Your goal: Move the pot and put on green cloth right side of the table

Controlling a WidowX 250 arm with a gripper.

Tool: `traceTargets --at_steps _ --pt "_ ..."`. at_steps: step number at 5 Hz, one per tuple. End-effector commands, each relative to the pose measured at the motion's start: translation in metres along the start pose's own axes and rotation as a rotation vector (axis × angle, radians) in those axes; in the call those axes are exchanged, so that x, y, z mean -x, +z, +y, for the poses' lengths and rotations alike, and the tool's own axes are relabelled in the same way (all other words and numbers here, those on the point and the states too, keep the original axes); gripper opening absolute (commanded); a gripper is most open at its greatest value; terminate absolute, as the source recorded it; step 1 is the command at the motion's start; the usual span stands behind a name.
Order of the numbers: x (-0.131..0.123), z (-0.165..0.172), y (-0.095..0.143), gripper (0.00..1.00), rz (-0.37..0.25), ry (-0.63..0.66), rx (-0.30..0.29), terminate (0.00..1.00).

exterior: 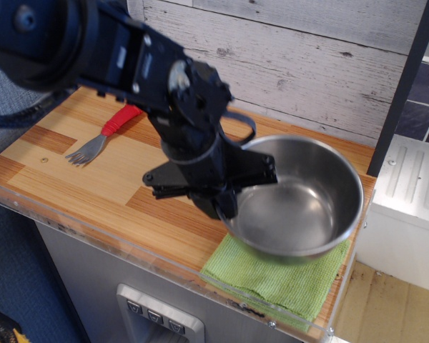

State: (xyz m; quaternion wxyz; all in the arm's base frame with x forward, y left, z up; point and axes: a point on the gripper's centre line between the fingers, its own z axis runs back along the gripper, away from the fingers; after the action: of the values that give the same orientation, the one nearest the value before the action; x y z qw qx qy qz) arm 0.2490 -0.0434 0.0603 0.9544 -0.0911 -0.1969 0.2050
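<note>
A wood-plank table (93,189) fills the view, seen from above and slightly in front, with a clear plastic strip along its near edge and a whitewashed plank wall (307,57) behind it.

At the far left of the tabletop lies a fork (100,138) with a red ribbed handle and metal tines pointing toward the near left corner. Part of its handle is hidden behind the robot arm.

The black robot arm (107,53) reaches in from the upper left and slopes down toward the middle of the table. Its gripper (232,187) sits at the centre of the view, clamped on the left rim of the pot (300,207), with one black finger crossing the rim at the upper left and the rest of the claw pressed against the outer wall.

The pot is a large, shiny, round steel bowl, empty inside. It extends to the right of the claw, so the claw grips its left edge only. It is positioned over the green cloth (293,286) at the near right corner of the table, covering much of the cloth's upper part. Whether its base touches the cloth cannot be told from this angle.

The cloth's near edge and right corner show beneath the pot, close to the table's plastic edge.
</note>
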Motion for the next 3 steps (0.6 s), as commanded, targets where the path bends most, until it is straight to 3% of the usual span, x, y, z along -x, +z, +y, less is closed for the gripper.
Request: traceTargets --at_steps 1,2,3 --pt "0.0183 0.0126 -0.0023 0.00 0.011 -0.075 -0.044 0.00" --pt "0.0200 0.0158 -0.0022 1.00 0.054 -0.074 -0.095 0.00" --pt "0.0174 0.0188 0.0019 1.00 0.022 -0.049 -0.124 0.00"
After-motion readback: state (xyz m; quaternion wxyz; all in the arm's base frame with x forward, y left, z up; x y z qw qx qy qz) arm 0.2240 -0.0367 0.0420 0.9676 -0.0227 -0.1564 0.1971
